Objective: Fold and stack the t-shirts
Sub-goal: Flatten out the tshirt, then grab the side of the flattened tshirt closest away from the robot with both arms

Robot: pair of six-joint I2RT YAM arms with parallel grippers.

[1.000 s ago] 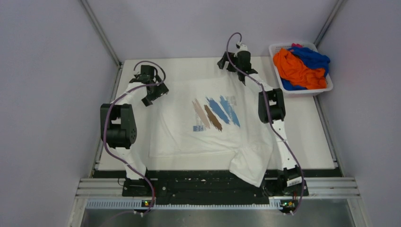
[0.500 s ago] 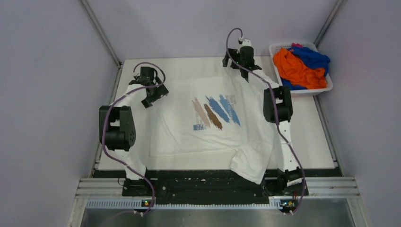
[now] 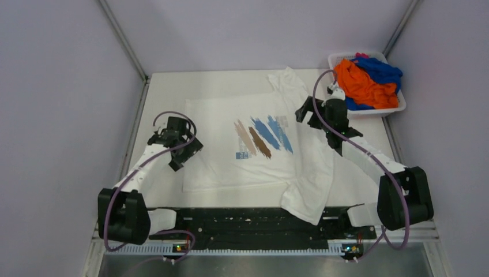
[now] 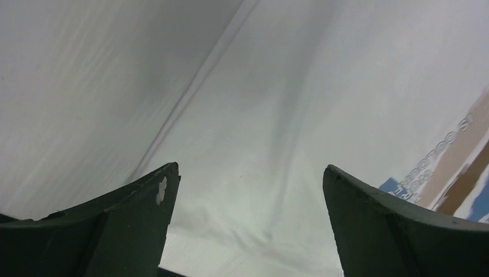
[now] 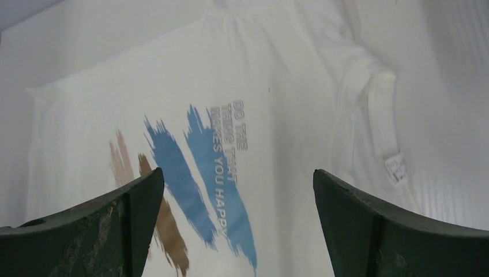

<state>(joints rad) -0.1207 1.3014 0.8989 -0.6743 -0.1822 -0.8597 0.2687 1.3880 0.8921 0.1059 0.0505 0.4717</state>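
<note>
A white t-shirt [image 3: 230, 164] with blue and brown brush-stroke print [image 3: 262, 137] lies spread face up on the table. One sleeve [image 3: 286, 81] points to the far edge, and its near right part [image 3: 308, 199] is bunched and hangs over the front edge. My left gripper [image 3: 187, 157] hovers open over the shirt's left edge, with plain white cloth [image 4: 277, 86] under its jaws [image 4: 251, 167]. My right gripper [image 3: 303, 112] is open above the shirt's right side, the print [image 5: 196, 161] just to its left. Neither holds anything. Orange [image 3: 360, 83], blue [image 3: 380, 70] and pink-red [image 3: 361, 56] t-shirts lie crumpled in the basket.
A white plastic basket [image 3: 398, 107] stands at the table's far right corner. Grey walls close in both sides and the back. A black rail [image 3: 242, 222] with the arm bases runs along the near edge.
Both arms have pulled back from the far side. The left gripper came nearer along the shirt's left edge; the right gripper swung right and nearer, uncovering the far sleeve. Both stayed open.
</note>
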